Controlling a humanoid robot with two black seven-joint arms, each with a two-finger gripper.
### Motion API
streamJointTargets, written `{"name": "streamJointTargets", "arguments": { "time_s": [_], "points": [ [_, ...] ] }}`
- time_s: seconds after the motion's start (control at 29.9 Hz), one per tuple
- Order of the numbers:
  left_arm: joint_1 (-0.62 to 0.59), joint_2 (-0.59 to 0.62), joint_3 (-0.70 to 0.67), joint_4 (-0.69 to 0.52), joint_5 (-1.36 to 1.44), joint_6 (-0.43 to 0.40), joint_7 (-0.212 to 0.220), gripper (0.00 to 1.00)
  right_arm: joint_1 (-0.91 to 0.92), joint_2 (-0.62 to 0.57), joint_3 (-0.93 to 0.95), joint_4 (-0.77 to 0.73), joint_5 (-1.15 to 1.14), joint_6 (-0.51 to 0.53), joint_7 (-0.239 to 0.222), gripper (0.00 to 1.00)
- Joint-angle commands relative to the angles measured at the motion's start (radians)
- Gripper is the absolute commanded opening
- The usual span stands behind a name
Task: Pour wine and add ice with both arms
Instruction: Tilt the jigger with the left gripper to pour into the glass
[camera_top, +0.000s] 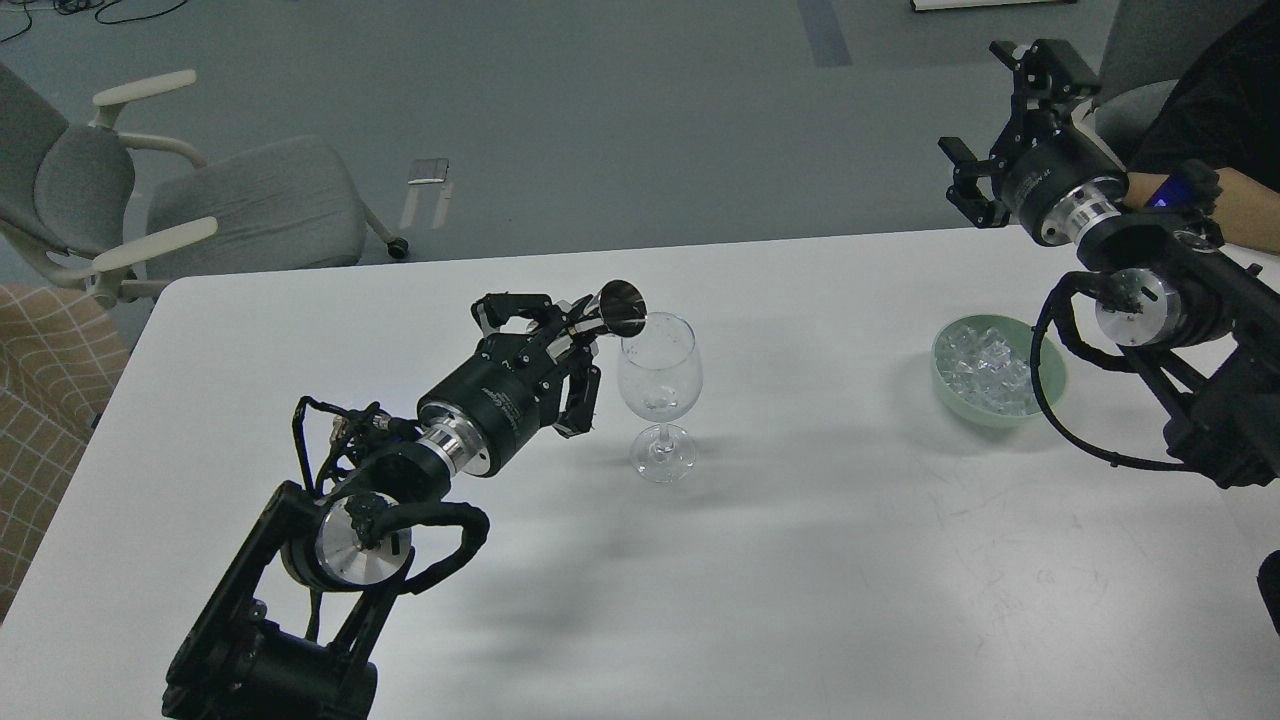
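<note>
Our left gripper (575, 335) is clenched on a small shiny steel measuring cup (619, 307), tipped on its side with the mouth at the rim of the clear stemmed wine glass (660, 395). The glass stands upright on the white table (800, 560), near centre. Our right gripper (1000, 130) hangs raised above the table's far right edge, fingers spread, holding nothing. The small clear ice cubes (990, 370) sit piled in the pale green round bowl (1048, 385), well right of the glass, below our right arm (1150, 270). Grey armchair (200, 210) off the far left corner.
</note>
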Motion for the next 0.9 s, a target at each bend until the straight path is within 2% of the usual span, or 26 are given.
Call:
{"name": "streamJointTargets", "arguments": {
  "time_s": [0.0,0.6,0.87],
  "points": [
    [0.0,0.001,0.002,-0.001,0.024,0.0,0.001,0.03,0.0,0.0,0.0,0.0,0.0,0.0,0.0,1.0],
    [-0.012,0.013,0.022,-0.001,0.118,0.002,0.003,0.03,0.0,0.0,0.0,0.0,0.0,0.0,0.0,1.0],
    [-0.02,0.015,0.022,-0.001,0.165,0.002,0.018,0.03,0.0,0.0,0.0,0.0,0.0,0.0,0.0,1.0]
  ]
}}
